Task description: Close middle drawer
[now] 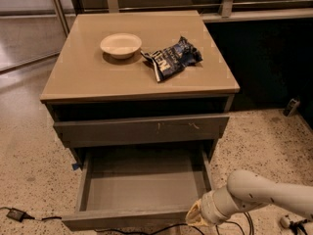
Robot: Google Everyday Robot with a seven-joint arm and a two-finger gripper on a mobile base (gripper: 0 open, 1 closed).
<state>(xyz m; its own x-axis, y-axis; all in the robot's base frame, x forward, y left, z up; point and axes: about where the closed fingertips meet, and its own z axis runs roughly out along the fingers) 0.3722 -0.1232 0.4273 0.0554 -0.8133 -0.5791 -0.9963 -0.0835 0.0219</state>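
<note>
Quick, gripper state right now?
Gripper: cannot be told; it is low at the front right corner of the pulled-out middle drawer.

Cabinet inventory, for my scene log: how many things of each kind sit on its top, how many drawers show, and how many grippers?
Cream bowl: 1, on the cabinet top
Dark snack bag: 1, right of the bowl
Drawers: 2, the middle drawer pulled open, the scratched drawer front above it
Gripper: 1, at the open drawer's front right corner
Total: 5
</note>
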